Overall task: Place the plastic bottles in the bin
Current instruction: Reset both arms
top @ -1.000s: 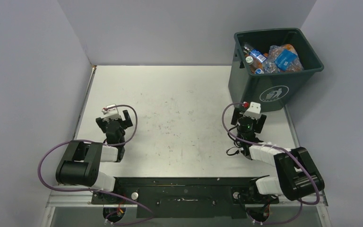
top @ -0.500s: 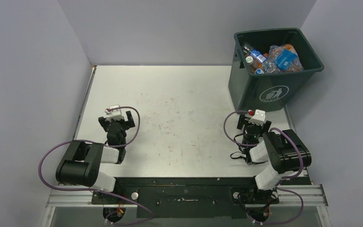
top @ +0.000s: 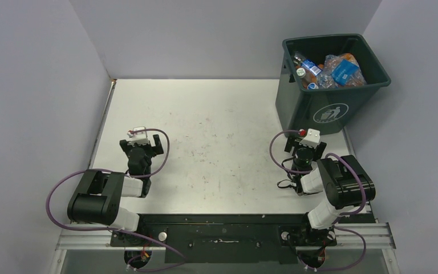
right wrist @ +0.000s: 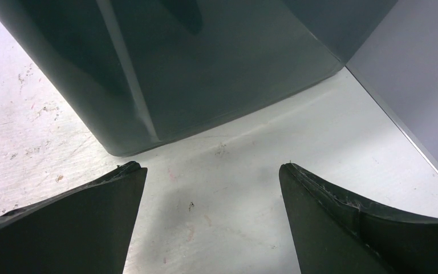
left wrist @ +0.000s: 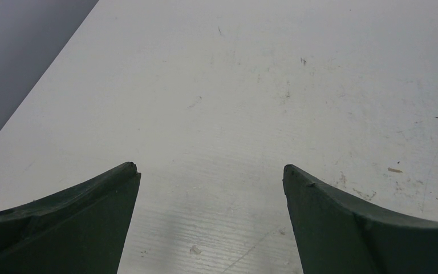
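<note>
– At the far right corner of the table (top: 217, 108), we are seeing the bin (top: 311, 111) standing upright, with the bottles (top: 326, 71) lying heaped inside it.
– And what is crowding our right gripper (right wrist: 211, 166)?
– Its jaws are standing wide apart, gripping nothing, low over the tabletop and pointing at the foot of the bin. From the wrist we are looking at the bin's smooth, glossy dark wall, tapering down to a rounded bottom edge. The right wall (top: 416, 114) is running close along the table's edge beside it.
– And the left gripper (left wrist: 208, 168)?
– It is hanging released too, with its fingers (left wrist: 74, 222) spread and holding nothing, well apart from the bin on the table's left side. Under it we are seeing a pale, matt, scuffed sheet with small specks and scratches.
– Where are we finding room?
– Between the two arms the tabletop is stretching flat back to the rear wall (top: 217, 34). The left wall (top: 34, 85) is closing off that side, and purple cables (top: 47, 200) are looping beside each arm.
</note>
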